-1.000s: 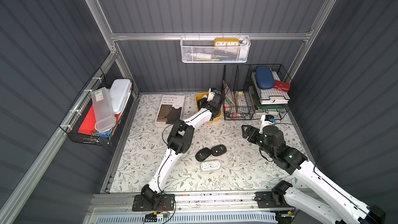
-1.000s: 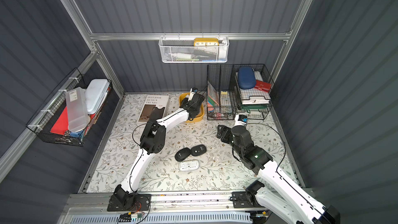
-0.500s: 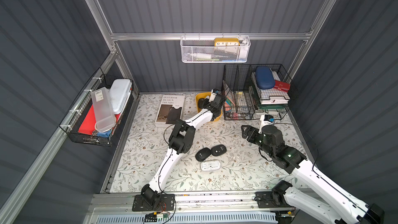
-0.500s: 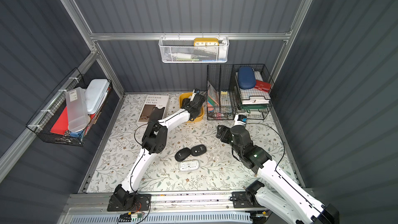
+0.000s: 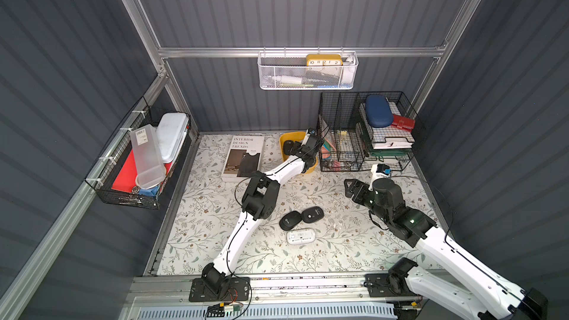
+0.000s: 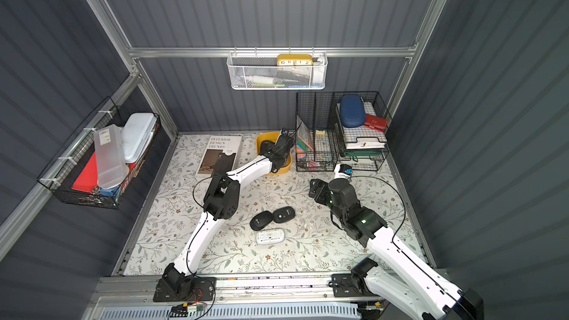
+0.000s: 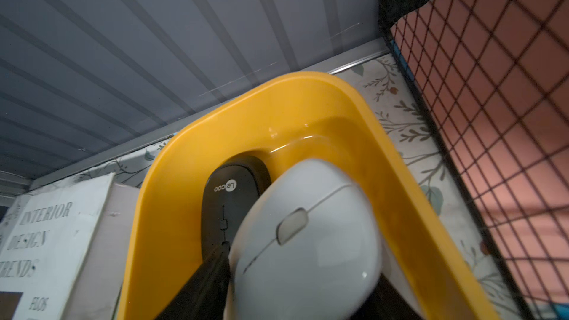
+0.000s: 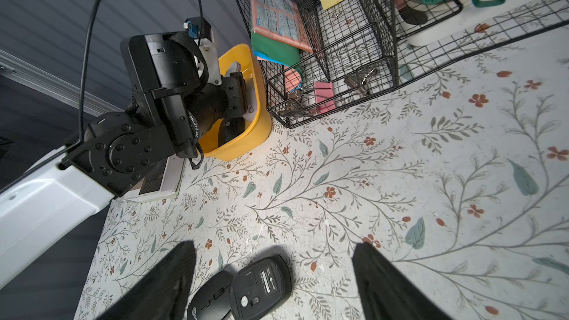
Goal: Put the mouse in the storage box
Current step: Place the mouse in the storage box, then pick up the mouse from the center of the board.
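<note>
My left gripper is straddling the white mouse inside the storage box, beside a black mouse; whether I am gripping it, I cannot tell; my right gripper is hanging wide open, empty, above the table.

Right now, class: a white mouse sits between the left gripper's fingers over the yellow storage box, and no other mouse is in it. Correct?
No. A black mouse already lies in the storage box, as the left wrist view shows. The rest stands: the white mouse sits between the fingers of the left gripper over the box.
</note>
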